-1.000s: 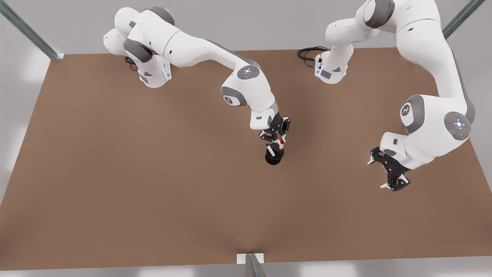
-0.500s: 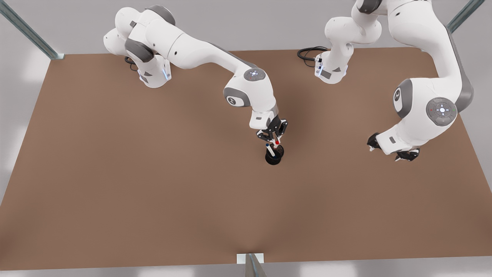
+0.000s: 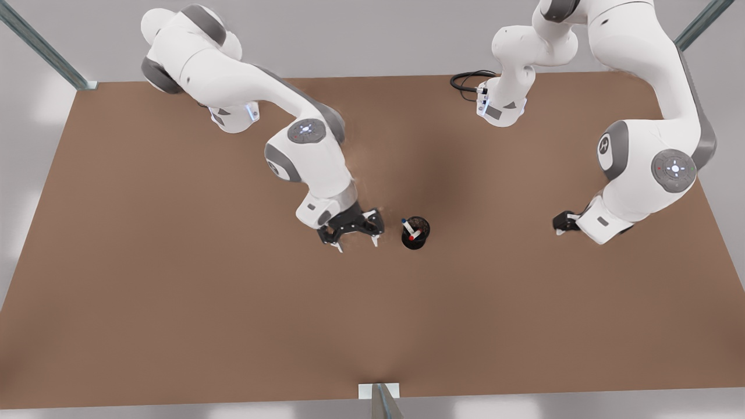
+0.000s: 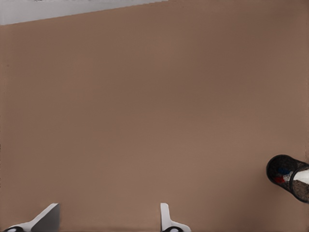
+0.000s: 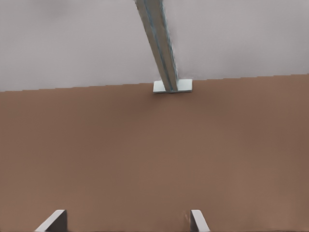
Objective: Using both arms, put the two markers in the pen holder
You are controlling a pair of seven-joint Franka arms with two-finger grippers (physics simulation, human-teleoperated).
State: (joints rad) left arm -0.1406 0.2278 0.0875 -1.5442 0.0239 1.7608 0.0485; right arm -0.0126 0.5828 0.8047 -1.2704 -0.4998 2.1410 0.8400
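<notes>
The holder is the one thing standing mid-table, with both markers in it, the blue cap up at its rim and the red cap down inside. The left gripper hangs just beside the holder on the front view's left, fingers spread. On the holder's other side the table is bare as far as the right gripper, well apart.

Soft, even light falls on the brown worktop, with no glare. A faint, diffuse shadow darkens its middle toward the far edge, around the pen holder. Pale bright patches lie on the grey floor beyond its edges. Edges look slightly smeared.
</notes>
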